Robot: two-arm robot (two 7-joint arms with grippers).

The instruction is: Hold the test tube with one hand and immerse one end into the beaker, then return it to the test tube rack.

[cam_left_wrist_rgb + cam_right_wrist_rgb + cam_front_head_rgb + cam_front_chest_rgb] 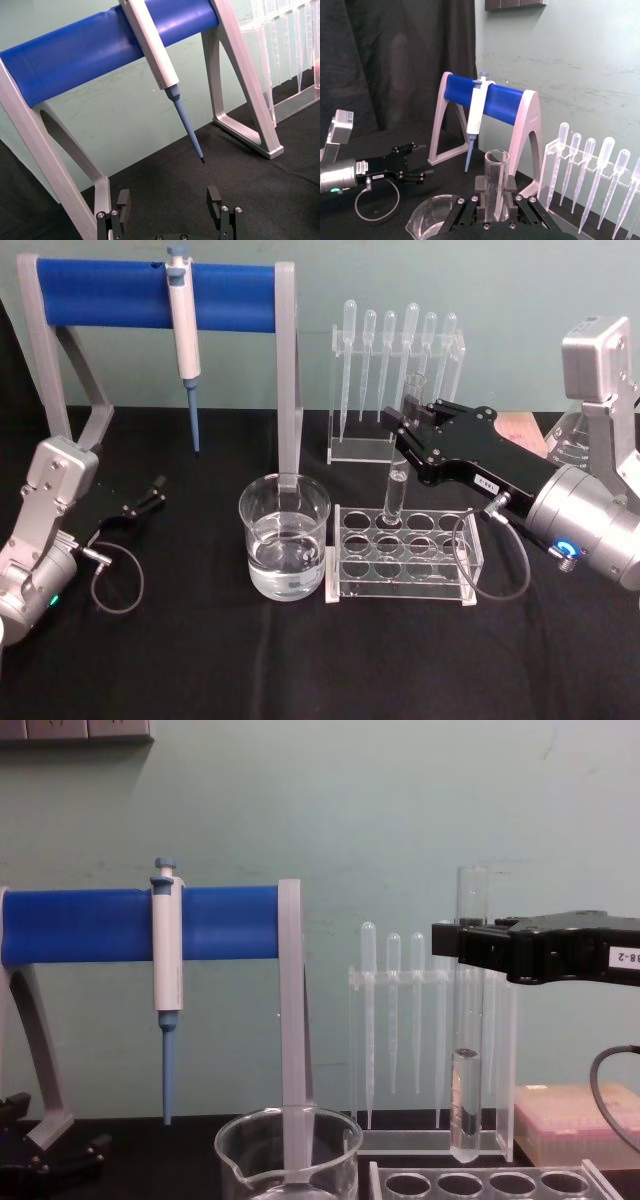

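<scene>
Test tube upright, right of centre in the chest view, pinched near its mouth by the right end effector. The end effector is clenched on the glass, and the open mouth stands above it. The rounded bottom hangs just over the rack, above a back-row hole. Whether it is fully clear of the top plate is hard to call from this angle.

Now the hazards. Smooth glass, a high pinch and a long length hanging below: any jolt could swing the bottom or let the tube slide down through the grip. A sideways move toward the beaker at this height looks risky to me, since the bottom could clip the rack's plate or knock the beaker's rim. Those two stand so close together, lower centre of the head view, that a bumped rack would likely shove the beaker. The grey leg of the blue stand rises right behind the beaker, so an overshoot meets the frame.

Containers. The tube's lower part looks filled with clear liquid, the upper part not. The beaker holds clear liquid to roughly half of its height. The rack's other holes are vacant. Behind it, a clear holder carries six plastic pipettes. Left end effector hovers released, holding nothing, above the black counter at the left edge.
</scene>
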